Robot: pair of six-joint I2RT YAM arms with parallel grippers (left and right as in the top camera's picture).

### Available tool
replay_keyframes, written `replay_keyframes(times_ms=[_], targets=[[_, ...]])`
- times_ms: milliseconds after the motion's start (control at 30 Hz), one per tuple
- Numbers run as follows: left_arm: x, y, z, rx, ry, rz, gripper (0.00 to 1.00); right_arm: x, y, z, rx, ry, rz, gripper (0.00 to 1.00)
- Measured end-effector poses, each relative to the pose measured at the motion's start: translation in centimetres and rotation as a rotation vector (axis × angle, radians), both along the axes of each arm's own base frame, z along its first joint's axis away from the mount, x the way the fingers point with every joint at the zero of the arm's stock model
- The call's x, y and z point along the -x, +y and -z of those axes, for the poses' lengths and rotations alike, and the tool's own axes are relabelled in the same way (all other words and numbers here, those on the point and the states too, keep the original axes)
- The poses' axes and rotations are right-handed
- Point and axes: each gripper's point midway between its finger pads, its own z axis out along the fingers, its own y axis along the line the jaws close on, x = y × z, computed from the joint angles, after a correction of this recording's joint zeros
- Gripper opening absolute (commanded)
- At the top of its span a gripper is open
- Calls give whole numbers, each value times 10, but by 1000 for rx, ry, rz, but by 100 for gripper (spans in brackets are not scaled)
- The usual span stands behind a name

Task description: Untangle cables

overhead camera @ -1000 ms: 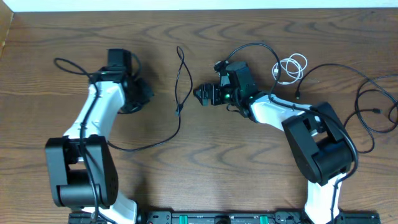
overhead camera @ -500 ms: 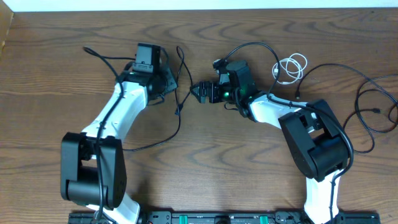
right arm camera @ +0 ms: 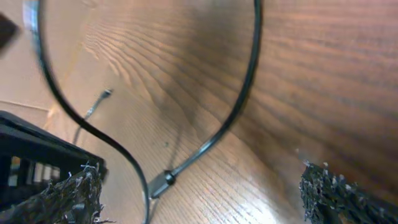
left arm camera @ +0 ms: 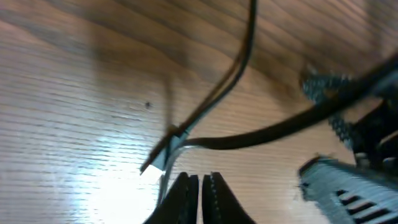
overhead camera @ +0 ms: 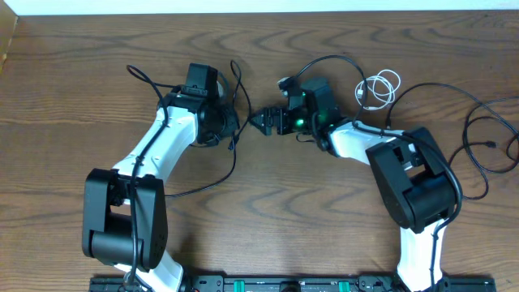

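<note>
A thin black cable (overhead camera: 236,162) runs down the middle of the table between my two grippers. My left gripper (overhead camera: 229,123) is shut with nothing between its fingers, just left of that cable. In the left wrist view its tips (left arm camera: 200,178) hover close to the cable's small plug (left arm camera: 163,158). My right gripper (overhead camera: 262,122) stands open on the cable's right side. In the right wrist view its fingers (right arm camera: 74,194) straddle the cable's plug (right arm camera: 160,183) on the wood. A coiled white cable (overhead camera: 379,88) lies at the back right, and more black cables (overhead camera: 485,150) spread at the far right.
The wooden table (overhead camera: 340,219) has a pale wall edge along the back. A thicker black lead (overhead camera: 324,61) arcs over the right wrist. The arm bases (overhead camera: 422,195) stand near the front edge.
My left arm has swung right across the table, bringing its shut gripper up to the middle black cable. The right gripper has stayed open, nearly still.
</note>
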Motion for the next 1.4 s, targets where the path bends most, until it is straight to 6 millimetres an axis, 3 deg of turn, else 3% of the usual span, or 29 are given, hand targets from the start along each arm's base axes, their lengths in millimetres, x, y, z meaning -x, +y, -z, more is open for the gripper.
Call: replay_keyframes(times_ms=[167,400,600,800,867,933,1000,1167,1400], targets=[[-13,-2,-5,11,-61,9,9,2,-1,-7,-48,-3,-47,99],[-49,-1,-21,31,-222,-2,42,9,0,-4,-47,-3,-91,99],[-52,-3,-23,11,-245,2,43,10,0,-3,-42,-7,-96,99],[-53,7,-18,-76,-251,-25,44,10,0,-2,-40,-9,-98,99],[-54,13,-15,-109,-248,-39,44,10,0,-2,-40,-9,-98,99],[-51,21,-10,-153,-231,-54,63,10,0,-2,-40,-9,-98,99],[-45,33,-4,-218,-200,-78,70,10,0,-2,-39,-9,-97,99],[-22,74,8,-409,-95,-232,71,9,-1,0,-29,-3,-87,99],[-5,111,10,-535,-29,-340,73,8,-3,2,-19,0,-77,99]])
